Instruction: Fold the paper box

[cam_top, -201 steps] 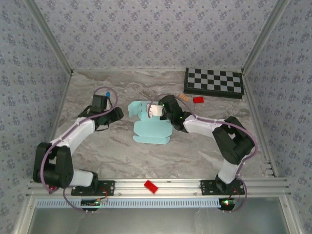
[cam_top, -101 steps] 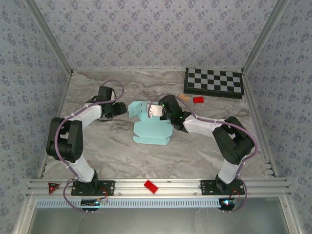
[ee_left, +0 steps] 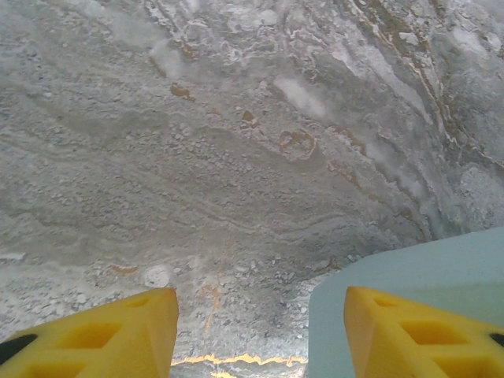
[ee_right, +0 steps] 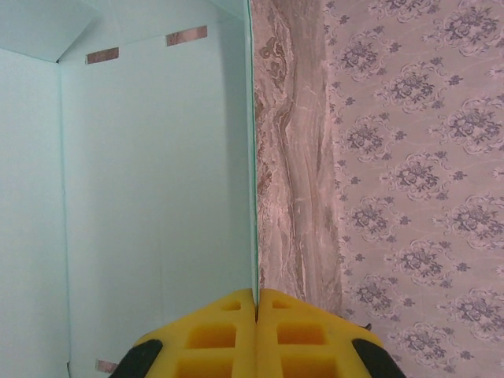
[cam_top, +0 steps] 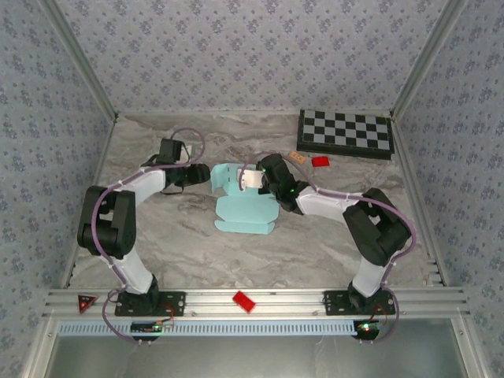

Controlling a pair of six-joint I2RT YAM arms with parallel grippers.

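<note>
Your right end effector [cam_top: 253, 178] hides part of the paper box's [cam_top: 244, 213] raised far wall, its pads pinched on that wall's edge. The box lies open on the counter [cam_top: 197, 244], long axis running left to right, with the chessboard [cam_top: 345, 132] to its far right. Your left end effector [cam_top: 206, 175] is spread at the box's left flap.

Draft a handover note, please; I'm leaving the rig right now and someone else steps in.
Left hand: open, low over the table at the left edge of the paper box, gripping nothing.
Right hand: shut on an upright panel of the box.
Box: mid-table, far panels raised, near flap lying flat.
Done: some panels stood up.
Left: fold the remaining flaps and close it.
</note>
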